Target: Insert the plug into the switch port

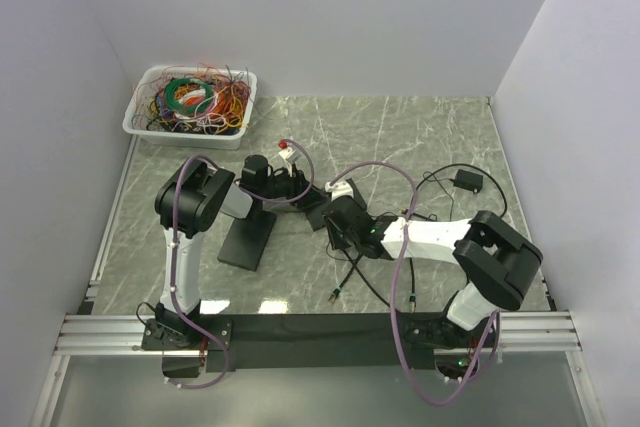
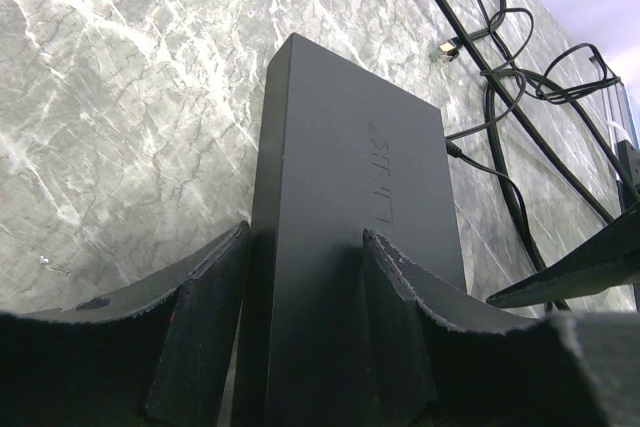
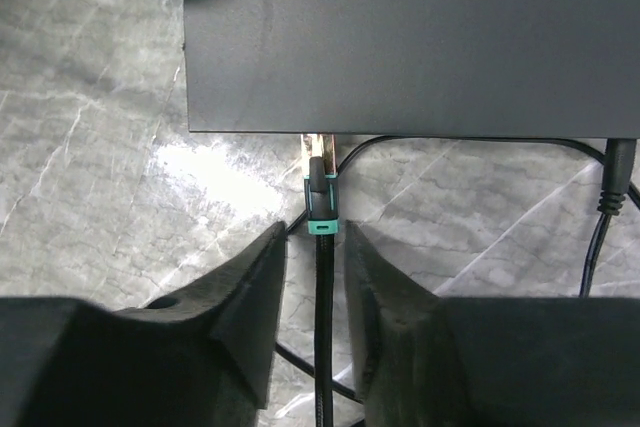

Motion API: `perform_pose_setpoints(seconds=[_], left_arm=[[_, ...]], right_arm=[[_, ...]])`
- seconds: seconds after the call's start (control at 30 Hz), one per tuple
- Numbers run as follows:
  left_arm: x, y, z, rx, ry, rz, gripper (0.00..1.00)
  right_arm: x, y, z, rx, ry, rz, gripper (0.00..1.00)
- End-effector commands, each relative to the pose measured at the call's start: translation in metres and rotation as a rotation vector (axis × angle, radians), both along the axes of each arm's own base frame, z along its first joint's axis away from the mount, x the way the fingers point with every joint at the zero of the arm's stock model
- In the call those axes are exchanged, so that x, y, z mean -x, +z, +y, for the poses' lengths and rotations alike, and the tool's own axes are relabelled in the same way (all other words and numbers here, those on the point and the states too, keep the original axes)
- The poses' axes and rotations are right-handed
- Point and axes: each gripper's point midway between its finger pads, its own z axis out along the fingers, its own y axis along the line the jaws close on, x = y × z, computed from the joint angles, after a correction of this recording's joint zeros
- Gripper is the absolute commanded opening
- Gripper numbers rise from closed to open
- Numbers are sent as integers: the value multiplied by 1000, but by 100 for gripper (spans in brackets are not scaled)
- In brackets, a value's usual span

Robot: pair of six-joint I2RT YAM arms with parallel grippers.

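Note:
The black TP-LINK switch (image 3: 410, 37) lies on the marble table, also seen in the top view (image 1: 320, 213) and the left wrist view (image 2: 350, 197). My left gripper (image 2: 305, 247) (image 1: 298, 190) is partly open around the switch, one finger on each long side. The plug (image 3: 321, 197), with a teal boot, sits with its tip at the switch's near edge; how deep it sits in the port is hidden. Its black cable (image 3: 324, 327) runs back between the fingers of my right gripper (image 3: 315, 237) (image 1: 338, 227). The jaws stand slightly apart, with a gap on each side of the cable.
A round power lead (image 3: 610, 182) enters the switch's edge at the right. A loose plug (image 1: 333, 294) and black cables (image 1: 440, 197) lie right of the switch, with an adapter (image 1: 466, 180). A black slab (image 1: 248, 239) lies at left. A white bin of wires (image 1: 190, 102) stands back left.

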Motion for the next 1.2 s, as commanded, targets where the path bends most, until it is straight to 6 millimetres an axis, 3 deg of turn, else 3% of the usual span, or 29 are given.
perform_pose_setpoints(seconds=[0.0,0.33,0.67,1.17], left_arm=[[26,-47,7,-81,-21,181,56],[27,-48,6,-83,-26,182,54],[29,-51,4,-104,-24,176,48],[40,-60,7,-110,-2,273,43]], right_arm=[[-2,-4,3,-6,-15,-12,35],[-4,-10,9,-5,-10,7,18],[-23,6,21,-8,-40,-35,11],[-57,9,4,8,-229,5,0]])
